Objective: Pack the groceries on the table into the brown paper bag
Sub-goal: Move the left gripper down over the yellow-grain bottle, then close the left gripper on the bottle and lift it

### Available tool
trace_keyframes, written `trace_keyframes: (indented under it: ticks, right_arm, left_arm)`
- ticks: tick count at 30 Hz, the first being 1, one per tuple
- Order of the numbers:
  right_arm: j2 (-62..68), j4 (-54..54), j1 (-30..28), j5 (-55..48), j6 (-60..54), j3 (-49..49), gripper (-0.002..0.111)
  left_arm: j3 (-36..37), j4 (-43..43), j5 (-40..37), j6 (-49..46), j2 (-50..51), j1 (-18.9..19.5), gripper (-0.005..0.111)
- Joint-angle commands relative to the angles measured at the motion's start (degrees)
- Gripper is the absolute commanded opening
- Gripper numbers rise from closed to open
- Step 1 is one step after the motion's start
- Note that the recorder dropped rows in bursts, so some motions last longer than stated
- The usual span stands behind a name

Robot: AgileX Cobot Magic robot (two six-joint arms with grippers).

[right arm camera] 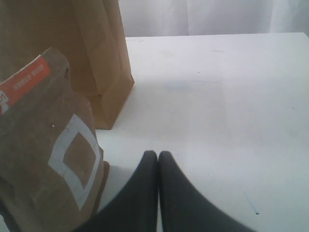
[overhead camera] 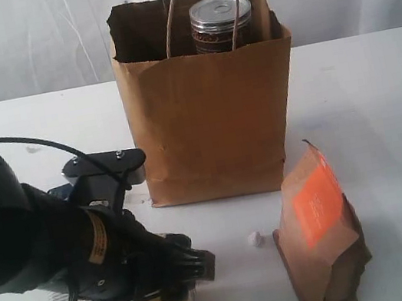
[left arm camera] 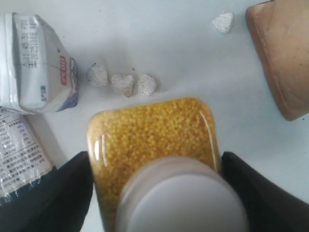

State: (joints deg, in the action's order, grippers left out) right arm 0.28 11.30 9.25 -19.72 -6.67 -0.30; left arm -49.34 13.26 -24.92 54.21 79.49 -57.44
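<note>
Yellow-grain jar (left arm camera: 154, 140); silver-topped tin (overhead camera: 220, 14) in bag (overhead camera: 211, 117)

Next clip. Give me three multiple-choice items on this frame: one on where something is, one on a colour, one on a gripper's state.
1. Where is the silver-topped tin?
A) lying flat out in the open
B) inside the brown paper bag
C) held up in the air

2. What colour is the label on the brown pouch?
A) green
B) blue
C) orange

3. How do the right gripper's fingers stand?
A) shut, holding nothing
B) wide open
C) shut on the pouch

Key:
1 B, the tin's lid shows above the bag's rim.
2 C, the orange panel faces the exterior view.
3 A, the fingertips meet with only bare table beyond them.
</note>
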Motion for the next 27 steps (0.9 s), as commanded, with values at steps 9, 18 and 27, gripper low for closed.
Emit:
trace_keyframes:
  ticks: [9,18,27]
  right_arm:
    - [-0.3,-0.2,-0.3,0.1,0.0,0.3,0.0]
    - [-0.3,-0.2,-0.3,0.1,0.0,0.3,0.0]
    - [-0.3,-0.2,-0.3,0.1,0.0,0.3,0.0]
  left_arm:
    - [-0.1,2.2,-1.8,-1.8,0.0,-0.5,0.041]
    - [-1.6,4.0,-1.0,-4.4,-0.7,-1.6,0.0]
    - [-9.6,6.7,-14.3,-9.3,-3.2,-3.3,0.0]
